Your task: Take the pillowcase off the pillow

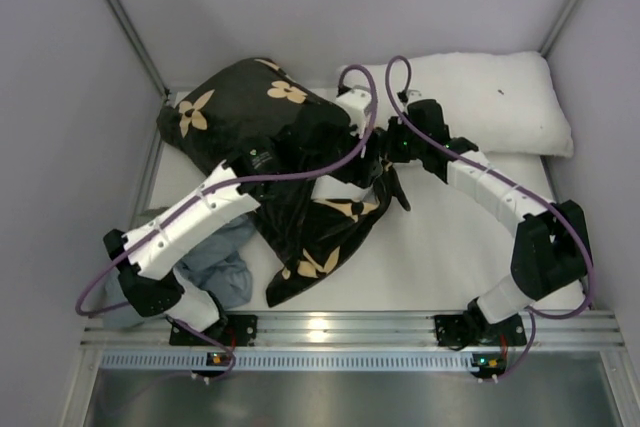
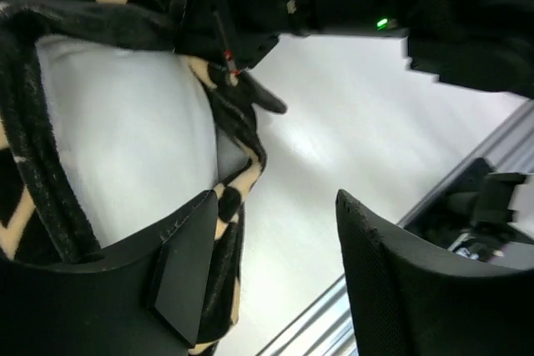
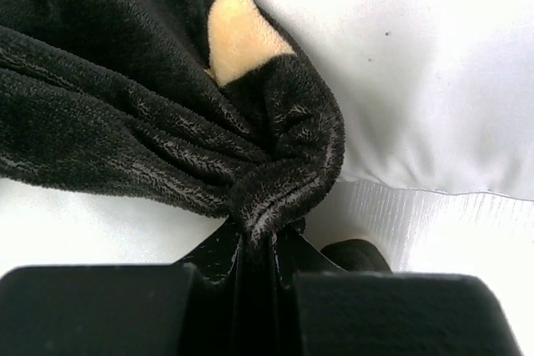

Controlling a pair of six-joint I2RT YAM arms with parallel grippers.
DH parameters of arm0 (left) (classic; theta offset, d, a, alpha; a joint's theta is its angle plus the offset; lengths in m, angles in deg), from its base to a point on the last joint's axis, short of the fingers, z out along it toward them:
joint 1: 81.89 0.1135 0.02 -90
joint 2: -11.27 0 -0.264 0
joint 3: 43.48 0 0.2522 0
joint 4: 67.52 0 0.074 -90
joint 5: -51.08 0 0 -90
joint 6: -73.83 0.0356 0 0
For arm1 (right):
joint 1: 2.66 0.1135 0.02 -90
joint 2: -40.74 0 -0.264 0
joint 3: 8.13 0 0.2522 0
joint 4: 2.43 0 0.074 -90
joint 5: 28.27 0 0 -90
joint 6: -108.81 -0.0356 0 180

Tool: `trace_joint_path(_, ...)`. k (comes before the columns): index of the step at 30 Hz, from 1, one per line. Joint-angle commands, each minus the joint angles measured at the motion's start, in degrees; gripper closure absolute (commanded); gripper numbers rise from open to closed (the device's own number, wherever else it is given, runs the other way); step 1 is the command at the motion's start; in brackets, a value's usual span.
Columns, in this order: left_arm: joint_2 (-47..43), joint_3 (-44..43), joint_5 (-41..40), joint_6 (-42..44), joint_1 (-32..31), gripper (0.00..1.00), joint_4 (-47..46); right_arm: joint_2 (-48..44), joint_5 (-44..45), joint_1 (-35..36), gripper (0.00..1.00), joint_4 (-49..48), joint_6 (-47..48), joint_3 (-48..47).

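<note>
Nearest, by the left arm's base, we see a blue-grey cloth (image 1: pixel 218 269) on the worktop (image 1: pixel 440 257), the slack tail of the pillowcase (image 1: pixel 320 237) beside it. Farther in, the right pincer (image 3: pixel 265 266) is clamped on a bunched fold of that cover, while the left pincer (image 2: pixel 278 199) gapes wide, holding nothing, at its mouth where the pillow (image 2: pixel 125 139) shows inside. Farthest right lies 1 other white pillow (image 1: pixel 490 97).
</note>
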Motion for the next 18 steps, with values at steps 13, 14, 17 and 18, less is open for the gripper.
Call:
trace_joint_path(13, 11.6, 4.6, -16.8, 4.5, -2.0, 0.36, -1.8, -1.9, -5.1, -2.8, 1.0, -2.6, -1.5, 5.1)
trace_joint_path(14, 12.5, 4.7, -17.9, 4.5, -1.9, 0.32, -1.7, -2.2, -6.1, -3.0, 1.0, -2.6, -1.5, 5.4)
trace_joint_path(17, 13.0, 5.9, -21.8, 4.4, -2.0, 0.17, -1.7, -2.9, -8.6, -3.9, 1.0, -2.8, -2.0, 6.2)
trace_joint_path(18, 13.0, 6.5, -23.7, 4.4, -1.9, 0.13, -1.7, -3.0, -9.2, -4.5, 1.0, -2.9, -2.5, 6.3)
